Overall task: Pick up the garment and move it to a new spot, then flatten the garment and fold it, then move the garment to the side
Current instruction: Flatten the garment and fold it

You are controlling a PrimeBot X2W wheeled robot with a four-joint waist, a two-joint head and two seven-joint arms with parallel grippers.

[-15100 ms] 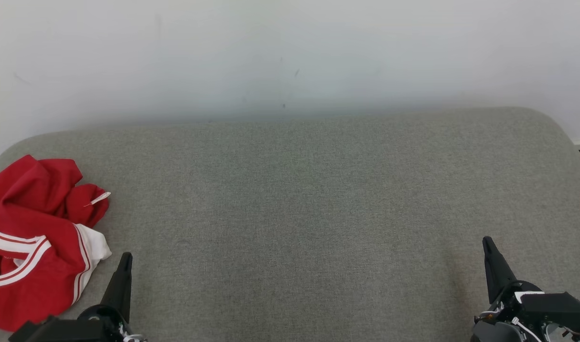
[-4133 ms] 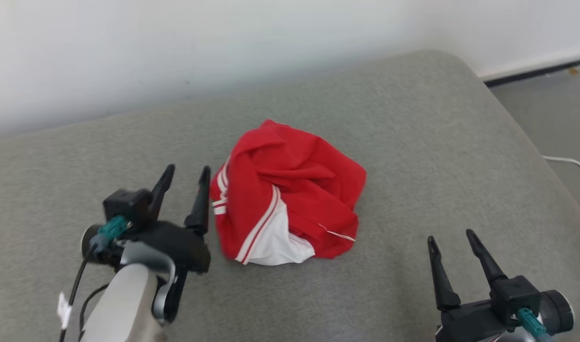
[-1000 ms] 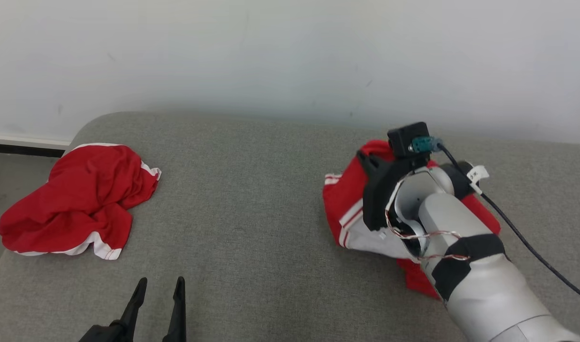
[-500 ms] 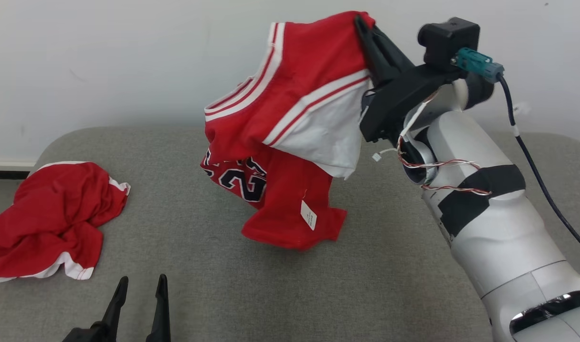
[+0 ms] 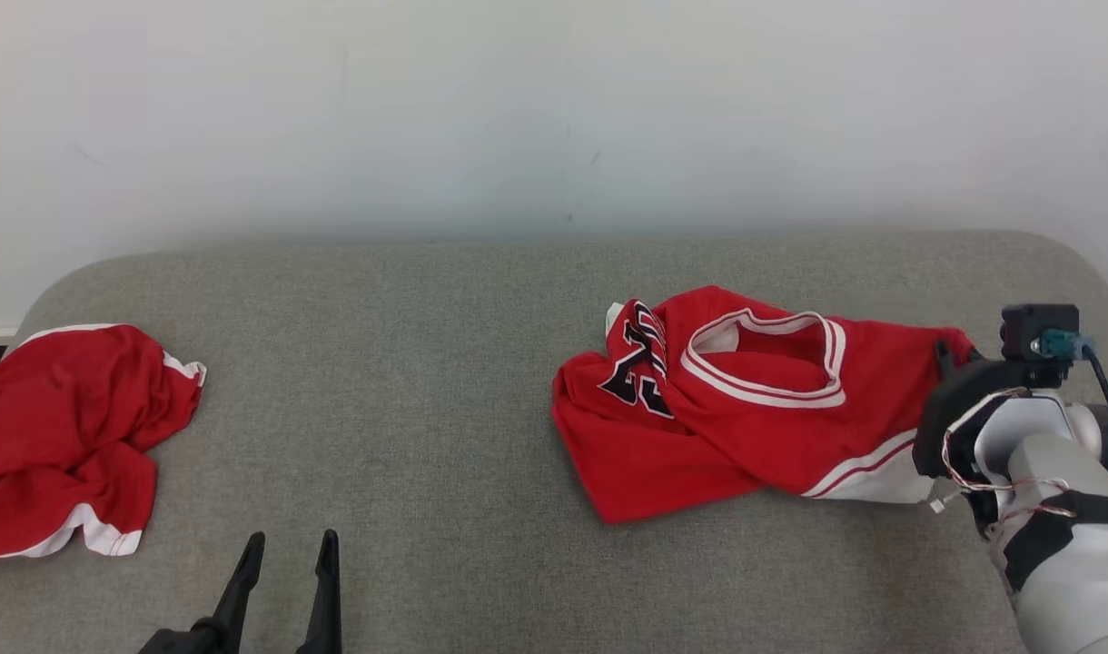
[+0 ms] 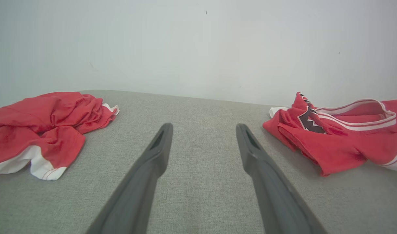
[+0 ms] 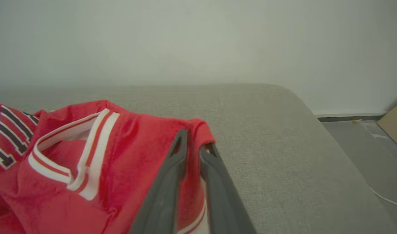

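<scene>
1. Far L end of bench (image 5: 427, 363): a second red heap (image 5: 73, 427), crumpled, white trim on its near side, right at the L edge. No gripper on it.
2. L gripper (image 5: 291, 540): at the near edge, L of centre. Fingers spread wide w/ nothing between them, well apart from both cloths.
3. Jersey (image 5: 745, 409): R of centre, lying bunched on the bench. Number print is folded up at its L side, white-red neck band open on top, white panel at near R.
4. R gripper (image 5: 946, 356): at the jersey's R end, near the bench's R edge. Wrist view shows the fingers almost together w/ a fold of red cloth between the tips, but it's opening, no longer clamped on the jersey.
5. Handling (my read): light, limp, thin knit. Will sag & drag, prob. a bit slick, so a small pinch may slip. Not fragile.
6. Where to grip: 2 pts well apart on one edge, e.g. shoulders either side of the neck band, or the hem corners, one per gripper, then pull apart. Trim bands look thicker = better bite. Avoid mid-heap, since that catches 2 layers.
</scene>
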